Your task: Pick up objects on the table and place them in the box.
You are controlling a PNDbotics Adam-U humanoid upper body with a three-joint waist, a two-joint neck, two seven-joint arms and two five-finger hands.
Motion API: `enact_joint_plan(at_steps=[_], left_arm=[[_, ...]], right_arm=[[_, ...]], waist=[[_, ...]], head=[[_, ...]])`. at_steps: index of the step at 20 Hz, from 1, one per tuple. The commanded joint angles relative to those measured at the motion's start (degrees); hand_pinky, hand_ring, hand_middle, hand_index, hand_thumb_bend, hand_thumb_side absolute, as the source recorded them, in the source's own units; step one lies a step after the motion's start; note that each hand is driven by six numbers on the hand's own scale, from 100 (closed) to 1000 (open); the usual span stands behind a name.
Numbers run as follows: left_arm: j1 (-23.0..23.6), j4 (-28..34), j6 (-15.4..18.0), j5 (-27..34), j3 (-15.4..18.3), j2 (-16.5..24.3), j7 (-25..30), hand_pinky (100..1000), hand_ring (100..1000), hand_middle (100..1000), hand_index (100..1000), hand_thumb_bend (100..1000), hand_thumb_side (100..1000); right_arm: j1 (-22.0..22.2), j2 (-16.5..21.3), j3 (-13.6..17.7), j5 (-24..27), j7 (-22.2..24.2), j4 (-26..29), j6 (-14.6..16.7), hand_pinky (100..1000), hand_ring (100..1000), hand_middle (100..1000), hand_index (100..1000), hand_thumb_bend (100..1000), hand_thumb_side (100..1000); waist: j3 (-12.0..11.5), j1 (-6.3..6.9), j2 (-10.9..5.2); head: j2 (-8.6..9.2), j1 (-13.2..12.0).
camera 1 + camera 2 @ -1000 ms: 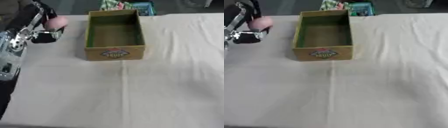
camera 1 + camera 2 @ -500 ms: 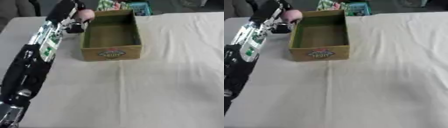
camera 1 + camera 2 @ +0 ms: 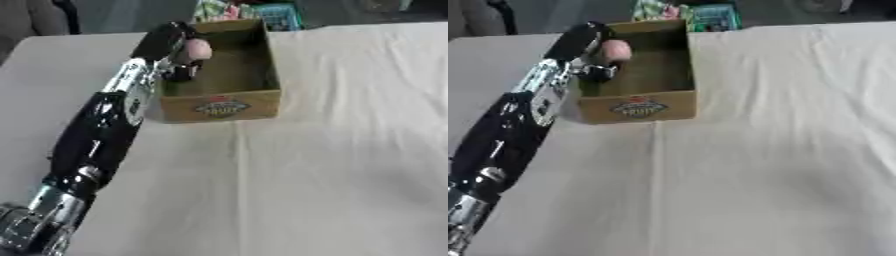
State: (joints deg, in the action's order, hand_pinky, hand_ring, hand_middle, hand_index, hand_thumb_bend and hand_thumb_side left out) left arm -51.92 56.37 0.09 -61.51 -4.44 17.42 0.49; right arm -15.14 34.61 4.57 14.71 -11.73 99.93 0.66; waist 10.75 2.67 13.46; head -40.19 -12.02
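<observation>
My left hand (image 3: 172,46) is out over the left wall of the box (image 3: 220,106), fingers curled round a small pink object (image 3: 196,49) that I hold pinched just inside the box's opening, at its far-left part. I cannot make out what the pink thing is beyond a rounded, pale pink shape. Whether it touches the box wall I cannot tell. My left arm (image 3: 105,127) runs from about 7 o'clock, at the lower left corner, up toward 11 o'clock, black along the forearm with silver at the joints, and it crosses in front of the box's left side.

The box is a cardboard tray, open at the top, with a greenish-brown inside and a printed diamond-shaped label (image 3: 221,106) on the short wall facing me. It stands lengthwise at about 12 o'clock from the middle of the table, near the far edge.

The table (image 3: 780,150) is covered with a pale cream cloth. A crease runs straight down it from the box's near wall toward 6 o'clock, and softer folds lie across the right half toward 3 o'clock.

Beyond the far edge, at 12 o'clock just behind the box, sits a teal basket (image 3: 713,18) with some colourful items (image 3: 213,10) beside it, too blurred to name. At 11 o'clock, past the table's corner, is something grey and padded (image 3: 33,17); the floor behind is dark grey.
</observation>
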Motion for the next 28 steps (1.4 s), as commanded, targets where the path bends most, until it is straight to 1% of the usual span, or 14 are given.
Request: enact_joint_plan(at_steps=[1, 3, 7, 10, 12, 13, 14, 15, 16, 18, 20, 22, 24, 28], left_arm=[[-1.39, 0.73, 0.21, 0.12, 0.32, 0.32, -2.64, 753, 768, 824, 877, 1000, 465], [-1.23, 1.53, -0.16, 0.97, 0.56, 0.35, -5.36, 761, 778, 839, 884, 1000, 481], [-0.49, 4.55, -0.49, 5.91, 0.8, 0.82, -12.02, 735, 760, 826, 868, 1000, 577], [1.15, 9.21, -0.49, 13.04, 0.46, 1.99, -14.43, 718, 746, 809, 855, 1000, 579], [2.87, 13.98, -0.7, 19.0, 0.4, 3.42, -14.2, 690, 724, 789, 838, 993, 561], [3.94, 16.92, -0.62, 22.46, 0.42, 4.36, -13.75, 681, 715, 782, 824, 910, 556], [5.17, 20.02, -0.36, 26.12, 0.51, 5.42, -13.16, 676, 710, 778, 820, 883, 544], [6.47, 23.06, -0.14, 29.55, 0.81, 6.48, -12.81, 651, 682, 754, 802, 827, 527], [8.01, 26.2, 0.03, 33.17, 1.28, 7.48, -12.75, 635, 664, 739, 791, 793, 526], [11.61, 32.37, 0.11, 41.11, 2.36, 9.2, -12.94, 617, 638, 713, 777, 772, 519], [15.52, 37.68, -0.23, 47.19, 3.59, 10.76, -13.29, 601, 610, 685, 759, 708, 505], [19.39, 41.75, -1.1, 50.95, 4.9, 11.66, -13.82, 597, 599, 671, 754, 686, 496], [22.87, 44.43, -1.8, 53.13, 5.94, 11.88, -13.99, 591, 589, 659, 750, 664, 488], [28.2, 46.61, -2.77, 56.08, 7.86, 10.8, -14.46, 578, 574, 641, 740, 632, 471]], right_arm=[[-0.78, 1.17, 0.44, 0.3, 0.21, 0.45, 0.12, 640, 709, 711, 841, 100, 270], [-0.76, 1.16, 0.47, 0.32, 0.18, 0.43, 0.13, 640, 709, 711, 841, 100, 271], [-0.78, 1.14, 0.56, 0.31, 0.14, 0.42, 0.17, 640, 710, 711, 840, 100, 270], [-0.79, 1.13, 0.63, 0.29, 0.11, 0.41, 0.18, 641, 710, 711, 840, 100, 270], [-0.71, 1.18, 0.73, 0.25, 0.02, 0.38, 0.2, 641, 710, 710, 841, 100, 270], [-0.68, 1.21, 0.79, 0.23, -0.03, 0.38, 0.22, 641, 710, 710, 841, 100, 270], [-0.67, 1.24, 0.85, 0.21, -0.08, 0.38, 0.24, 641, 710, 710, 841, 100, 270], [-0.63, 1.27, 0.93, 0.19, -0.15, 0.38, 0.26, 641, 710, 710, 841, 100, 270], [-0.55, 1.32, 1.02, 0.17, -0.24, 0.37, 0.28, 641, 710, 710, 840, 100, 269], [-0.42, 1.35, 1.18, 0.13, -0.39, 0.35, 0.3, 641, 710, 710, 840, 100, 269], [-0.39, 1.39, 1.3, 0.09, -0.5, 0.37, 0.34, 641, 710, 710, 841, 100, 268], [-0.36, 1.44, 1.45, 0.06, -0.63, 0.4, 0.39, 641, 710, 710, 841, 100, 269], [-0.31, 1.47, 1.56, 0.04, -0.75, 0.41, 0.42, 641, 710, 710, 841, 100, 268], [-0.19, 1.46, 1.77, 0.0, -0.94, 0.4, 0.48, 641, 710, 710, 841, 100, 268]], waist=[[0.14, -0.32, -1.16], [0.14, -0.31, -1.15], [0.02, -0.26, -1.08], [-0.13, -0.23, -0.99], [-0.32, -0.21, -0.95], [-0.42, -0.18, -0.93], [-0.53, -0.15, -0.91], [-0.7, -0.12, -0.89], [-0.91, -0.09, -0.86], [-1.36, -0.05, -0.78], [-1.84, -0.06, -0.67], [-2.26, -0.04, -0.58], [-2.58, -0.01, -0.47], [-3.1, 0.03, -0.35]], head=[[0.31, -0.29], [0.38, -0.28], [0.62, -0.3], [0.88, -0.23], [0.84, 0.01], [0.88, 0.11], [0.95, 0.22], [1.01, 0.39], [1.04, 0.55], [1.1, 0.83], [1.22, 1.12], [1.33, 1.44], [1.42, 1.62], [1.29, 2.06]])
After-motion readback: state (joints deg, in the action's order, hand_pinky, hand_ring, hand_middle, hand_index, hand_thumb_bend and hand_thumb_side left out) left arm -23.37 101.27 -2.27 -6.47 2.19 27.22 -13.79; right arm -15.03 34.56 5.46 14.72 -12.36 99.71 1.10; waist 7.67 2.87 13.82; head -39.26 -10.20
